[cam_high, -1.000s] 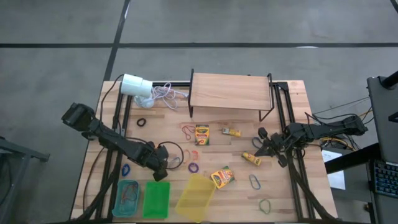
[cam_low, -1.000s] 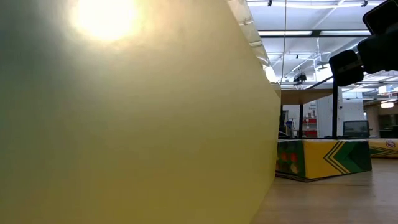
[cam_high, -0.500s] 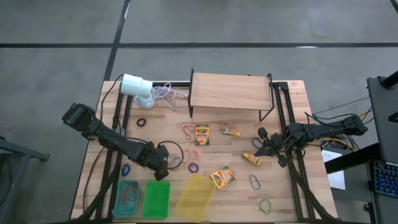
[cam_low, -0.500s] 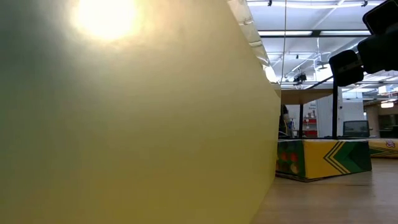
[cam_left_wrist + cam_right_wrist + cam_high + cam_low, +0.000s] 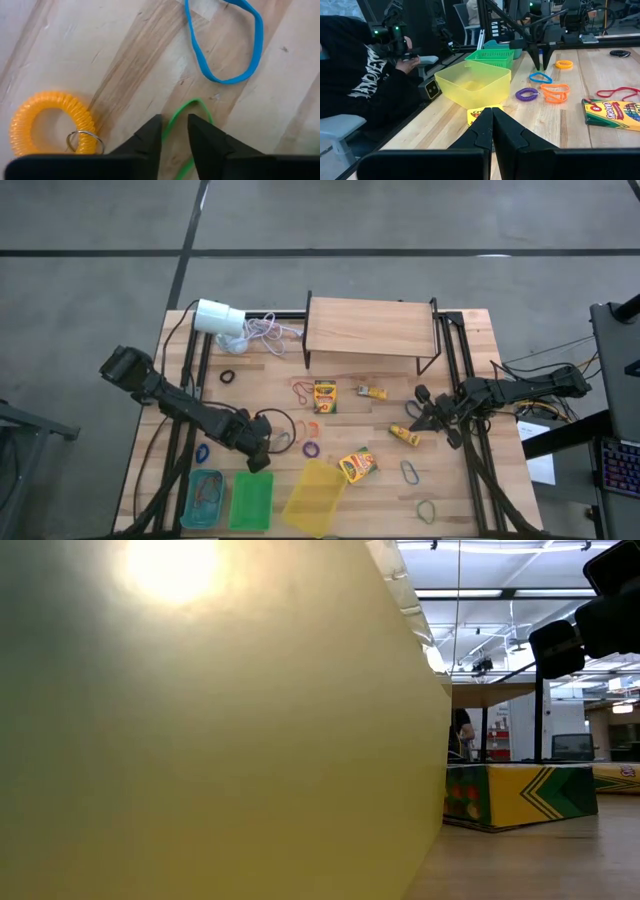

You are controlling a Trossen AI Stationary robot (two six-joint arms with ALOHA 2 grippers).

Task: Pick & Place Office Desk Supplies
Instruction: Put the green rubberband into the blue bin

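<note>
My left gripper (image 5: 262,452) (image 5: 175,131) points down at the table's near left, its fingers a narrow gap apart. A green rubber band (image 5: 197,101) lies flat on the wood, with one curved end running into that gap. Beside it lie a blue band (image 5: 235,45) and an orange coil with a key ring (image 5: 50,122). Two crayon boxes (image 5: 325,395) (image 5: 357,465), yellow packets (image 5: 372,391) (image 5: 404,435) and more bands (image 5: 311,448) (image 5: 410,471) are spread over the middle. My right gripper (image 5: 420,420) (image 5: 492,125) is shut and empty at the right. My left gripper comes from above, pointing steeply down, with one finger on either side of the green band's curved end (image 5: 172,124). The band lies flat on the table. Whether the fingers touch it I cannot tell.
Teal (image 5: 205,498), green (image 5: 251,500) and yellow (image 5: 315,496) bins line the near edge; the yellow one's wall (image 5: 200,740) fills the low view. A wooden shelf (image 5: 370,327) and a white cylinder with cord (image 5: 218,317) stand at the back. A person (image 5: 360,65) sits beyond the near edge.
</note>
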